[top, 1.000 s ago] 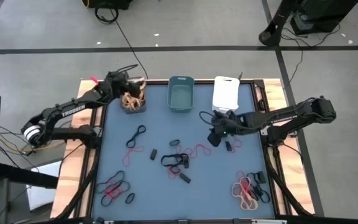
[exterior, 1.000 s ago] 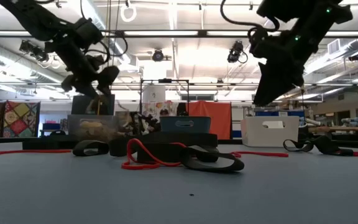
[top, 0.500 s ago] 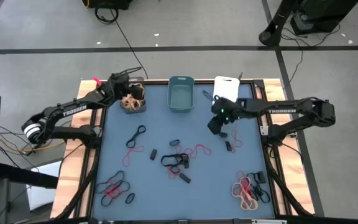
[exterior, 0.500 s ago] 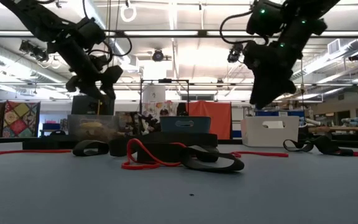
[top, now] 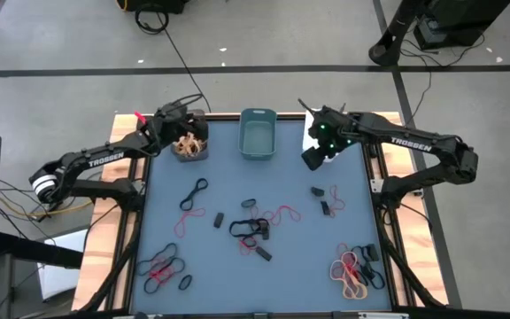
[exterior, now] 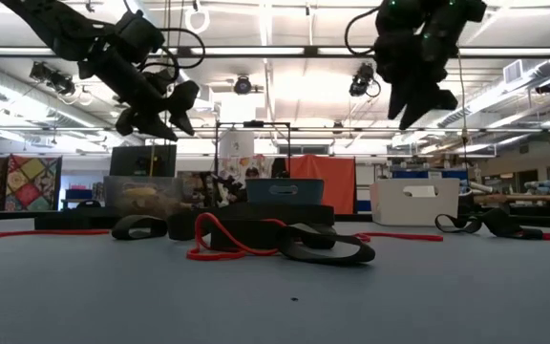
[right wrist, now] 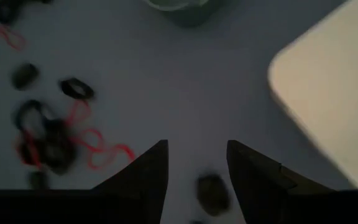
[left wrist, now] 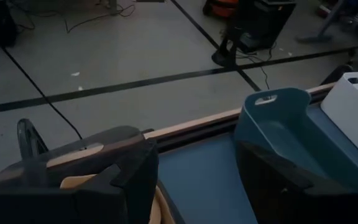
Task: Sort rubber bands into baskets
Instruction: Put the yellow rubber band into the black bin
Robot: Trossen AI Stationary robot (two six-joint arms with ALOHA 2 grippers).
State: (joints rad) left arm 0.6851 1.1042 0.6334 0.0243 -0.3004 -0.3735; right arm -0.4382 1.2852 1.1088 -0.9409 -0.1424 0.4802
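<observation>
While thin elastic rubber bands (top: 253,227) litter matte table (top: 308,257).

Both arms raised, left tool (top: 187,133) and right tool (top: 313,158) spread, empty.

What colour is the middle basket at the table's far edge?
Teal-blue. The middle basket shows best in the high view, between the dark grey one and the white one.

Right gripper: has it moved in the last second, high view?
Yes. The right gripper has travelled up the picture from the open mat beside the loose bands to the near corner of the white basket, jaws apart and empty.
</observation>
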